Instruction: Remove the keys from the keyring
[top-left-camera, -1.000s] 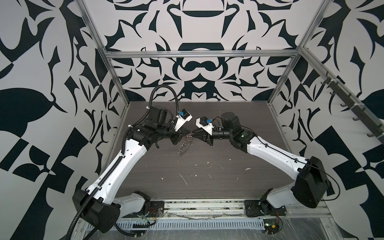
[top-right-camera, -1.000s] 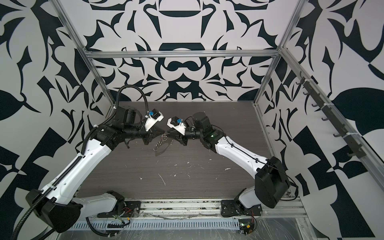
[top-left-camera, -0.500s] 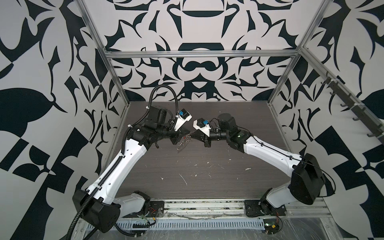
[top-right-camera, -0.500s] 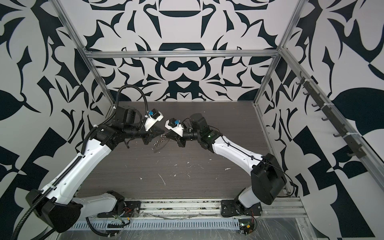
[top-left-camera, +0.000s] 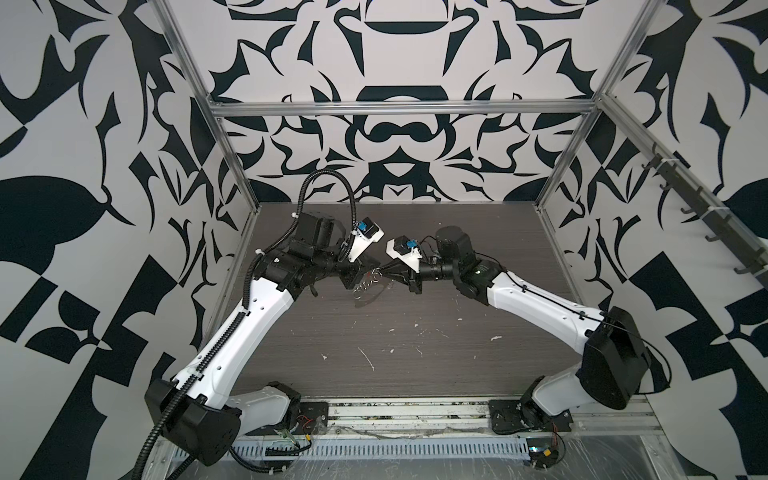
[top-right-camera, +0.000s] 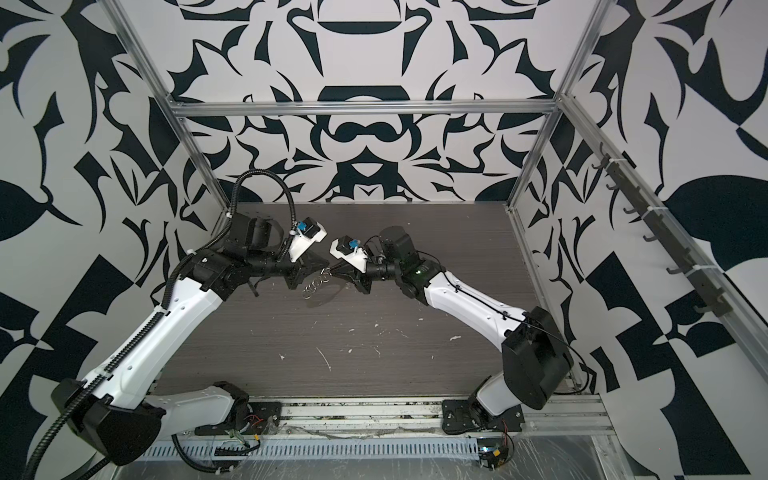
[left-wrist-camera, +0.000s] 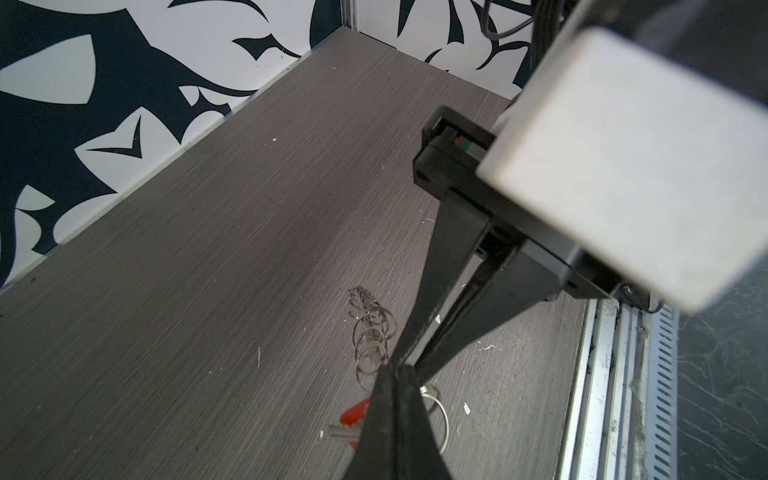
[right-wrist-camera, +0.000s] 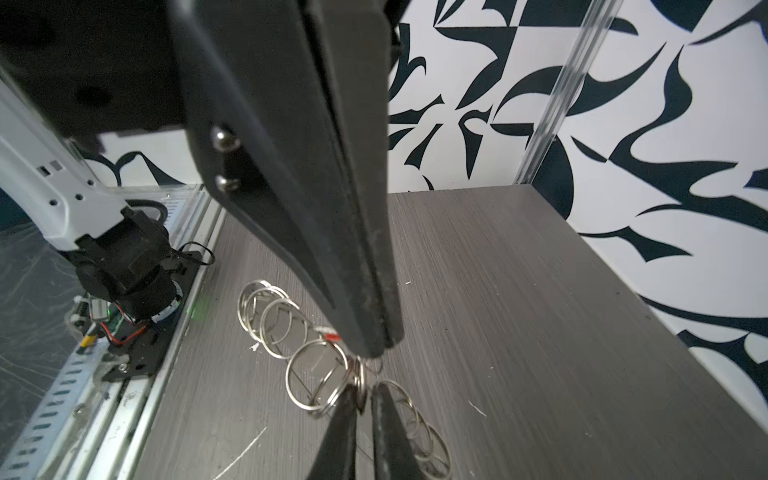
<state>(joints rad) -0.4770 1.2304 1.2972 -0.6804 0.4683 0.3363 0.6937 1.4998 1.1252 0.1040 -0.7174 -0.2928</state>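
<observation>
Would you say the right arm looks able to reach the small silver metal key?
Probably not: the right fingers are shut at the silver ring chain, and the left fingers seem to block the key.

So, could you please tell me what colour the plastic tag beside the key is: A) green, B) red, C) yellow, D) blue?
B: in the left wrist view the tag next to the silvery key is plainly red.
</observation>
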